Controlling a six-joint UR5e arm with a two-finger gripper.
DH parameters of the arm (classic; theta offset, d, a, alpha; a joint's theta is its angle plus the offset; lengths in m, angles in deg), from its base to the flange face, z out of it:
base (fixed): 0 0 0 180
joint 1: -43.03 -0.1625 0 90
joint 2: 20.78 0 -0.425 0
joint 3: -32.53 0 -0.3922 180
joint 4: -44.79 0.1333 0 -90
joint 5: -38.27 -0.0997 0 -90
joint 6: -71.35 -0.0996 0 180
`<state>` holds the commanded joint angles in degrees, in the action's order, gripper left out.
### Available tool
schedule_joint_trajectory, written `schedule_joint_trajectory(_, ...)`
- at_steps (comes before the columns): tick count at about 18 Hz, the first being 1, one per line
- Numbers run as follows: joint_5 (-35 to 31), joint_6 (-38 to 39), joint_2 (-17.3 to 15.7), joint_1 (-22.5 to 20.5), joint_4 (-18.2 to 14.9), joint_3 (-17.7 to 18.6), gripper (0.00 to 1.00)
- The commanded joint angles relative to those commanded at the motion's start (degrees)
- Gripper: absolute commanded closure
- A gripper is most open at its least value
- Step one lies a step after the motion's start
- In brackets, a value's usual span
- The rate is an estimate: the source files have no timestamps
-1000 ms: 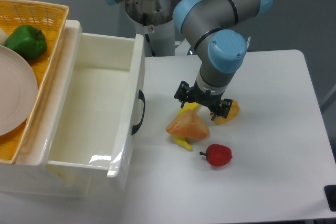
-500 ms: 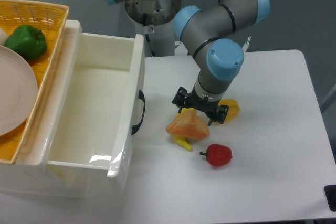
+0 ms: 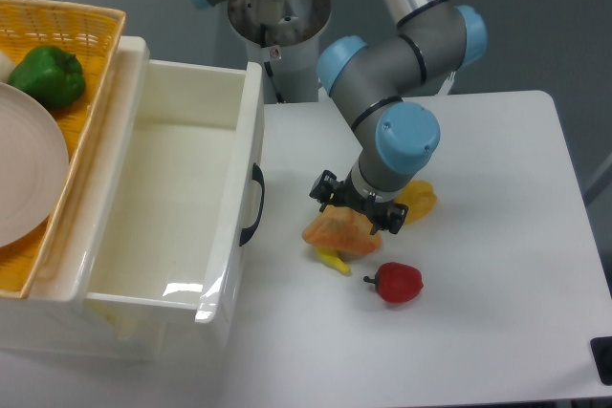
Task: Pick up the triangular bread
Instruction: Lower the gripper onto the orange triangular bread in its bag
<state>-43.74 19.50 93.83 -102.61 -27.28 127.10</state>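
gripper point(image 3: 358, 212) spread over triangular bread point(image 3: 337, 232), banana point(image 3: 332, 259) beneath, red pepper point(image 3: 398, 282) near

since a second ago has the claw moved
Yes. The claw has come down and slightly left, away from the yellow pepper, and now hovers above the bread.

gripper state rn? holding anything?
Gripper: open, jaws above the triangular bread, which sits on the table; not gripped yet.
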Motion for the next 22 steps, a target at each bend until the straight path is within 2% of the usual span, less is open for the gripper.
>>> schedule_joint_trajectory(8,0.17,0.17,1.05,0.00,0.00,-0.35,0.00)
schedule_joint_trajectory(12,0.09,0.18,1.67,0.00,1.05,-0.35,0.01)
schedule_joint_trajectory(17,0.09,0.44,1.76,0.00,1.14,-0.61,0.18)
schedule_joint_trajectory(20,0.09,0.62,1.76,0.00,1.14,-0.79,0.38)
schedule_joint_trajectory(22,0.09,1.23,1.76,0.00,1.14,-0.97,0.40)
